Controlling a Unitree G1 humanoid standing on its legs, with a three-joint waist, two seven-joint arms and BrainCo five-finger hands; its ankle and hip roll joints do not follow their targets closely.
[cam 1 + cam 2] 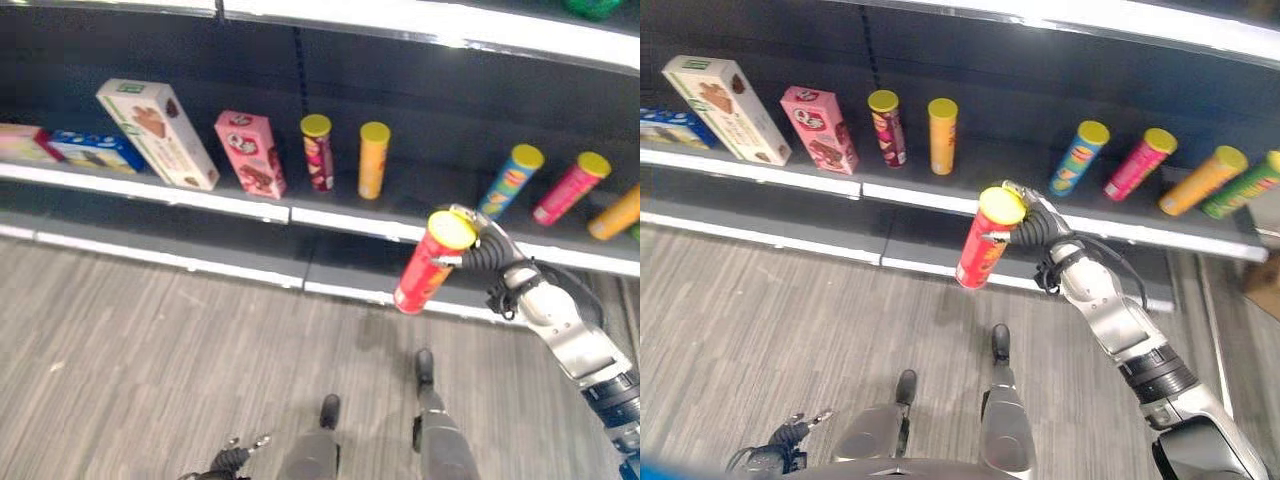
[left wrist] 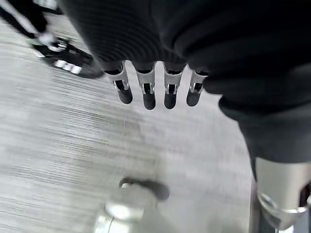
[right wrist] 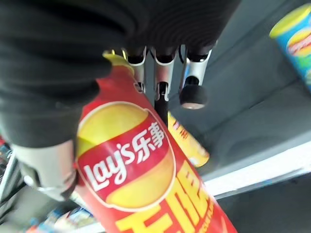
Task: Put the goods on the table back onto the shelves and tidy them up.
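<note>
1. Between the orange can [image 1: 373, 159] and the blue can [image 1: 510, 181] the shelf [image 1: 250, 205] lies bare, the widest gap in the row.
2. The right hand [image 1: 480, 248], curled round a red can [image 1: 433, 261], hangs near that gap's front edge.
3. Left of the gap, a maroon can [image 1: 318, 151], pink box [image 1: 251, 153] and white box [image 1: 158, 133] stand close together.
4. The upper shelf [image 1: 420, 22] overhangs the row.

A long dark shelf with a white front edge [image 1: 240, 205] carries a tall white snack box [image 1: 157, 133], a pink box [image 1: 251, 153], and several yellow-lidded cylindrical chip cans [image 1: 373, 159] standing well apart.
</note>
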